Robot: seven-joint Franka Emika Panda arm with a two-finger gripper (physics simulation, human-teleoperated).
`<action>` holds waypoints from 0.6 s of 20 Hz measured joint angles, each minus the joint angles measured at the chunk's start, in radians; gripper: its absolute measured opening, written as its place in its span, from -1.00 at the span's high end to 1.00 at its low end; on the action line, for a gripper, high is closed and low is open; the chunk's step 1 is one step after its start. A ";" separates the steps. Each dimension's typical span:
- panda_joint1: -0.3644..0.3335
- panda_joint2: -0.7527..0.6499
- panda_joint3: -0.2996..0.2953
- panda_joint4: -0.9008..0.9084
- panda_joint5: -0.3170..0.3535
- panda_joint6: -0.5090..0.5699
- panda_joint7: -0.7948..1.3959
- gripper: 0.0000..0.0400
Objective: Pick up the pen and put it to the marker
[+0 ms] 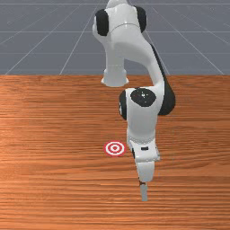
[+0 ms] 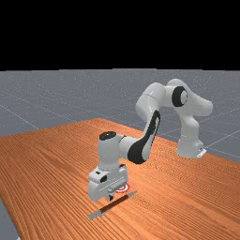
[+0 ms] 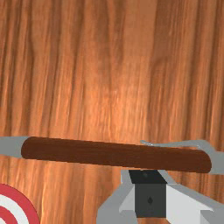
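In the front view the gripper (image 1: 145,170) stands to the right of the red-and-white ringed target (image 1: 115,148), over the pen, whose grey end (image 1: 144,193) sticks out below it. The far view has the gripper (image 2: 111,197) low, right beside the brown barrel of the pen (image 2: 111,205); the target (image 2: 123,188) shows partly behind. In the wrist view the gripper (image 3: 150,177) is close against the long side of the pen (image 3: 109,154), nearer its clip end than its pointed end; whether they touch I cannot tell. Part of the target (image 3: 27,209) lies near the pointed end.
The wooden table (image 1: 54,188) spreads around the pen and the target. In the far view its edge (image 2: 10,211) runs along the left side, and the arm's base (image 2: 188,147) stands at the right.
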 joint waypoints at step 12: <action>-0.030 0.151 -0.013 0.193 0.007 -0.035 -0.012 0.99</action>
